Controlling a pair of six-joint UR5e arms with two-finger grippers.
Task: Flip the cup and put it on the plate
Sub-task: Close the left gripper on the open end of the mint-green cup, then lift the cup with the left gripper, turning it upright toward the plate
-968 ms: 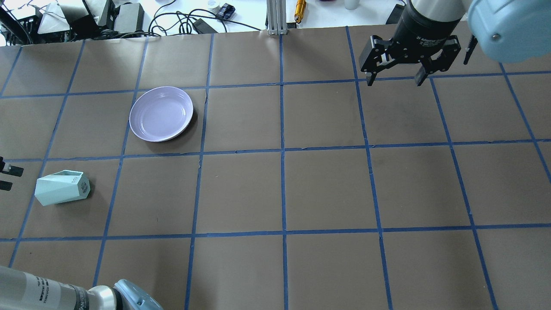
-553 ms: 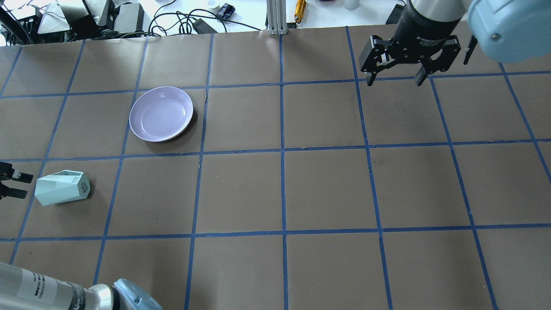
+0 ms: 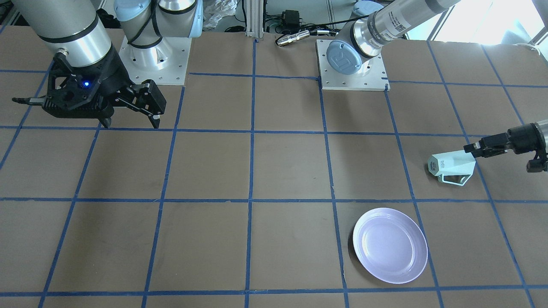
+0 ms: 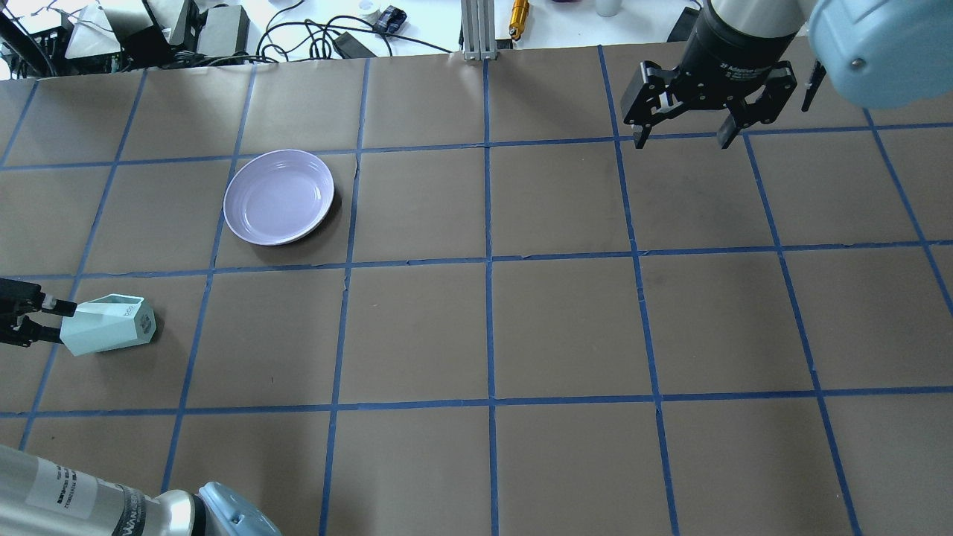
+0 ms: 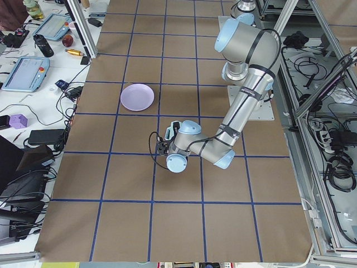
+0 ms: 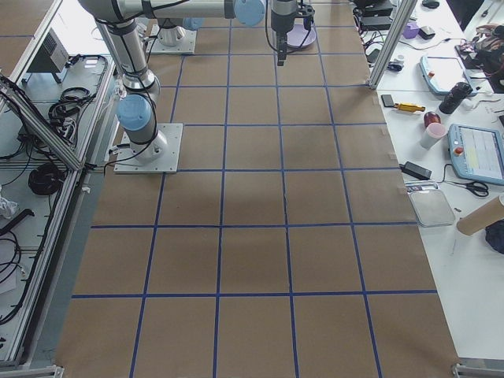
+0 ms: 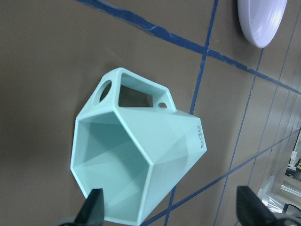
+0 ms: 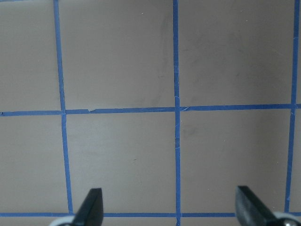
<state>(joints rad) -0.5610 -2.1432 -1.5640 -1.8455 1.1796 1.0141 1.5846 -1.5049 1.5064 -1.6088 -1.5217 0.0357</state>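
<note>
The mint-green cup (image 4: 108,324) lies on its side on the brown table at the near left, base toward the middle. It also shows in the front view (image 3: 451,167). Its open hexagonal mouth faces the left wrist camera (image 7: 136,165), handle up. My left gripper (image 4: 65,320) is open, with its fingertips at the cup's mouth end. One finger (image 7: 91,209) overlaps the rim, the other (image 7: 251,207) is clear of the cup. The lavender plate (image 4: 279,196) sits empty farther back. My right gripper (image 4: 681,138) is open and empty at the far right.
The table is brown paper with a blue tape grid. Cables, boxes and an aluminium post (image 4: 476,30) lie beyond its far edge. The arm base plates (image 3: 156,60) (image 3: 351,64) stand at the robot's side.
My left gripper has moved right from the view's left edge up to the cup's mouth. The cup, the plate and the right arm have not moved.
</note>
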